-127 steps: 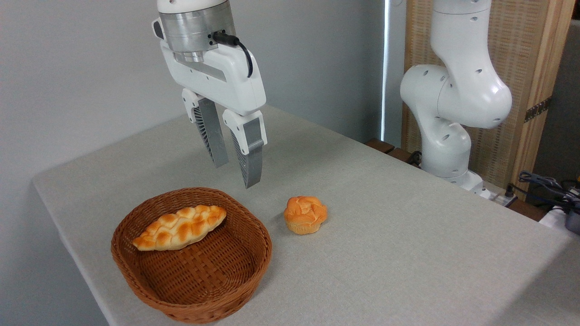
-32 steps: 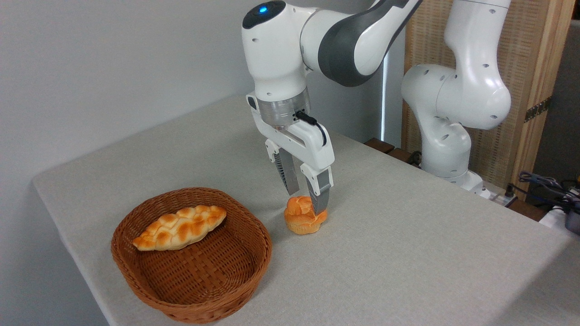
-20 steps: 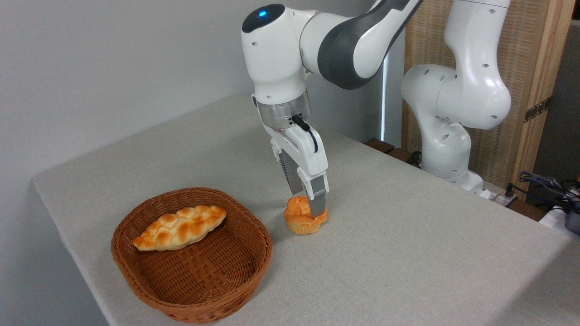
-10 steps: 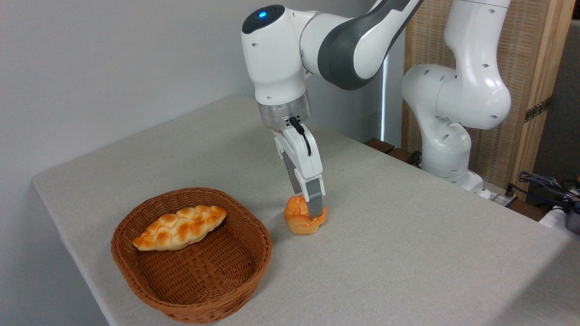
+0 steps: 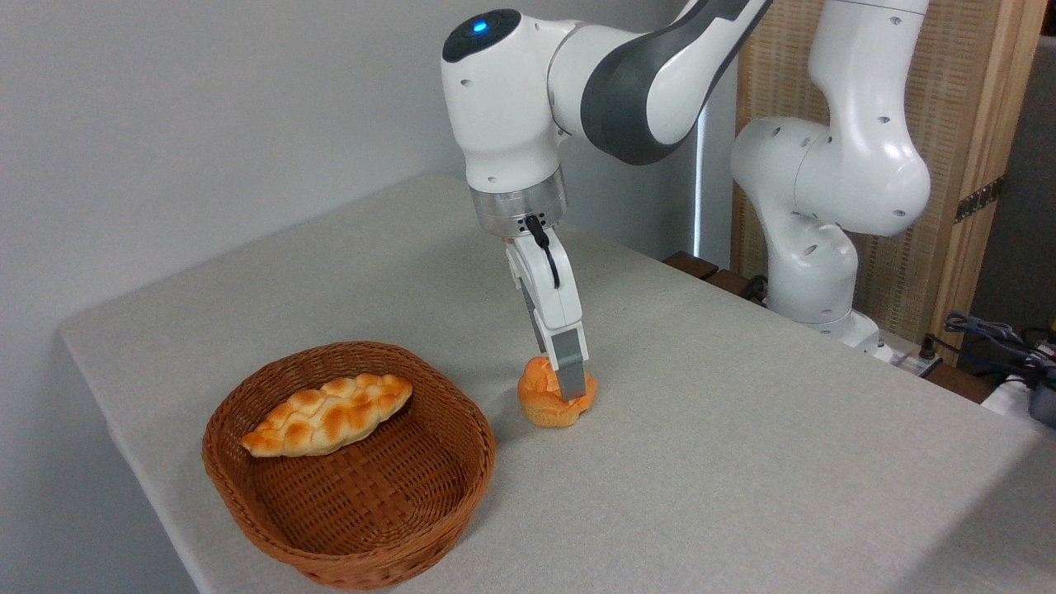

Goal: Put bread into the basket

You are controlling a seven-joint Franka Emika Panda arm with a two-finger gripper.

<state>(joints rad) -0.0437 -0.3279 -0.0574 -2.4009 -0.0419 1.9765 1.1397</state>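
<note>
The basket (image 5: 351,495) sits closest, near the front left edge of the table (image 5: 742,462). It is round, brown and woven. A long loaf (image 5: 328,414) lies inside it, leaning on the far left side of the wall. The rest of the basket floor is bare.

Just right of the basket, a bit farther back, the bun (image 5: 554,398) sits on the table. It is small, round and orange. It is not touching the basket.

The gripper (image 5: 568,386) comes straight down onto the top of the bun. It is turned sideways to the camera, so only one grey finger (image 5: 570,371) shows fully, and it covers the middle of the bun. The other finger is partly hidden behind it. I cannot tell if the fingers are squeezing the bun or just sitting around it. The bun rests on the table.

Above the gripper is the white arm (image 5: 528,107) with a blue light on top. It bends back to the right, to its big white base (image 5: 813,272) at the far edge of the table. Behind that stands a wooden screen (image 5: 949,124), and some dark cables (image 5: 990,338) lie at the far right.
</note>
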